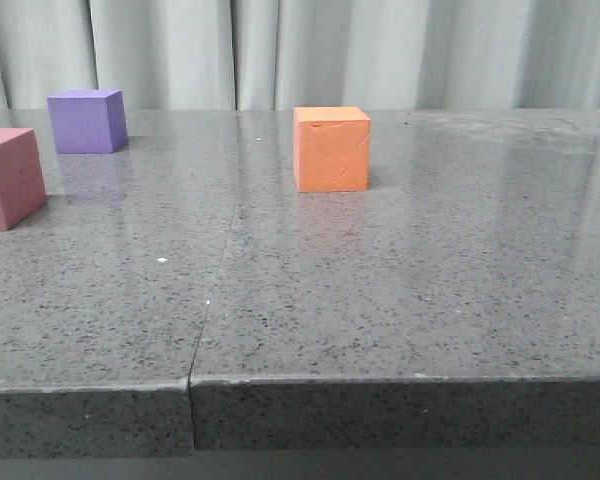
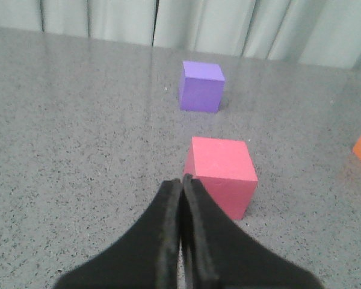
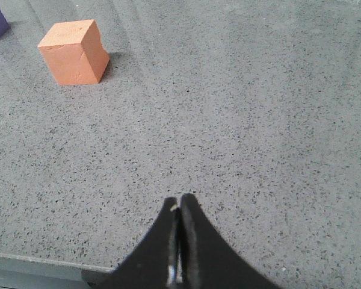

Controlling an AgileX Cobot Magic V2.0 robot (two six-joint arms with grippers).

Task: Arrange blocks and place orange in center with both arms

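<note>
1. In the front view, three cubes sit flat on the grey table (image 1: 380,300): one orange cube (image 1: 331,149), one purple cube (image 1: 87,121) and one pink cube (image 1: 8,177).
2. The orange cube stands upright near the middle at the back, with one flat face turned to the camera. It is a cube, so no side is longer than the others.
3. The purple cube is far back on the left. The pink cube is nearer, at the left edge, partly cut off. Both are well apart from the orange cube.
4. No gripper shows in this view.
5. In the left wrist view, the left gripper (image 2: 182,180) has its two dark fingers pressed together and holds nothing.
6. Its tips are just beside the pink cube; I cannot tell if they touch. The purple cube is farther off.
7. In the right wrist view, the right gripper (image 3: 180,200) is also closed tight and holds nothing. The orange cube sits well apart, with one corner turned toward the gripper.
</note>
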